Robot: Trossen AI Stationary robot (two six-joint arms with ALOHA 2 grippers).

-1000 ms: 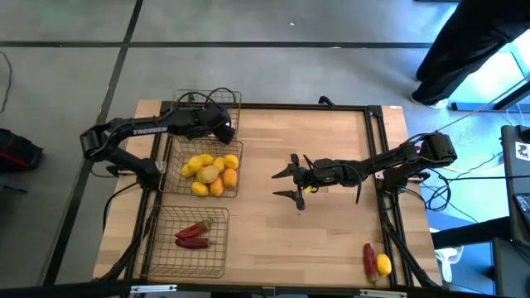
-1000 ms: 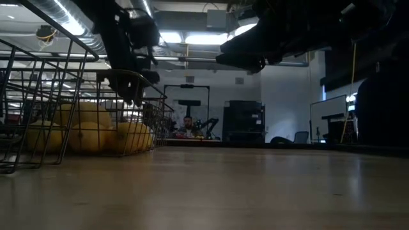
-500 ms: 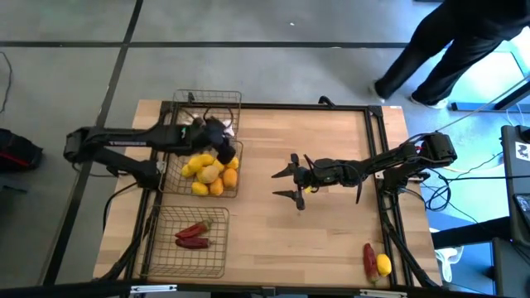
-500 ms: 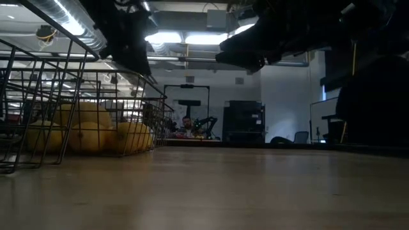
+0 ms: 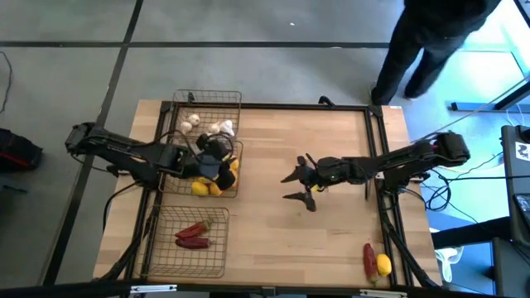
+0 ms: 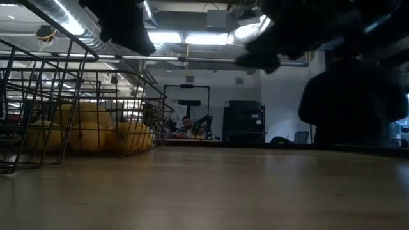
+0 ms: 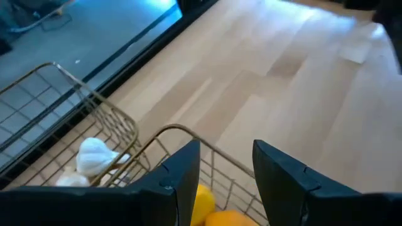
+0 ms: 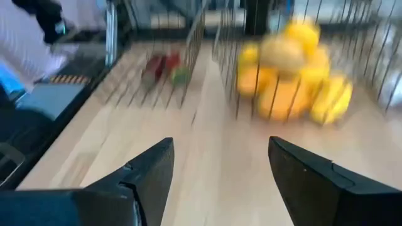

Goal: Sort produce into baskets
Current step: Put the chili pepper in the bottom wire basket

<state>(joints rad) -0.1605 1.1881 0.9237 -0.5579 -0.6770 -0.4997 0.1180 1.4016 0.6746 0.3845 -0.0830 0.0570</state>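
Left gripper (image 5: 217,157) over the middle basket (image 5: 235,189) of lemons and oranges (image 5: 201,188) — fingers (image 7: 182,179) slightly apart, nothing between them. Right gripper (image 5: 296,186) spread wide, empty, above bare table (image 5: 331,240) — well apart from the baskets.

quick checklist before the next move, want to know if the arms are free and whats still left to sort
1. Left gripper empty: ok, nothing between its fingers in the left wrist view; it is over the citrus basket.
2. Right gripper empty and open: ok, over bare table.
3. Garlic bulbs in the far basket: ok.
4. Chili peppers in the near basket: ok.
5. All produce sorted: not ok, a loose lemon and a loose red chili lie at the table's near right corner.
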